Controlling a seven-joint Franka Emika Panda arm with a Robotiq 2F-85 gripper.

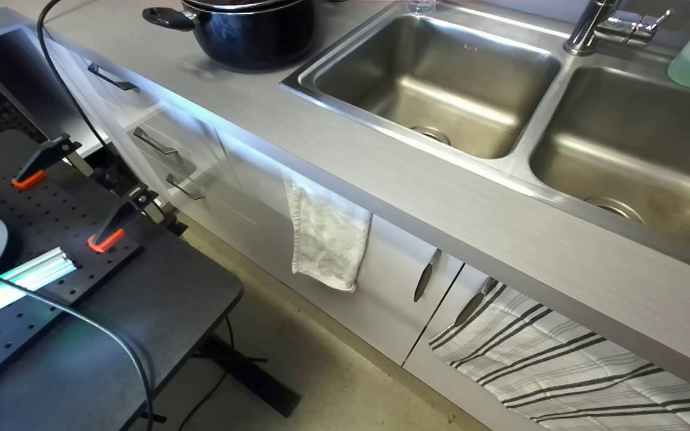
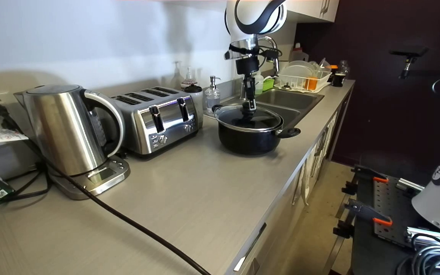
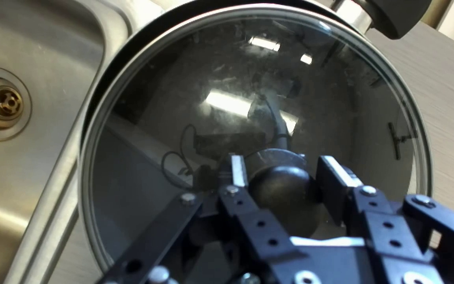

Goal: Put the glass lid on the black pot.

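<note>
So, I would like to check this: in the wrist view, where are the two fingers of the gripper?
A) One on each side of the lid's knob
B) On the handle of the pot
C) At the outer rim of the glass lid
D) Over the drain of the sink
A: in the wrist view, the gripper has its fingers on opposite sides of the dark, round knob of the glass lid.

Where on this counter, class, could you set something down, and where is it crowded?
Bare counter lies between toaster, black pot, cable and front edge; a strip runs between sink and edge. Crowded: along the wall, with kettle, toaster and soap dispenser; and over the glass lid, where the gripper straddles its knob.
</note>
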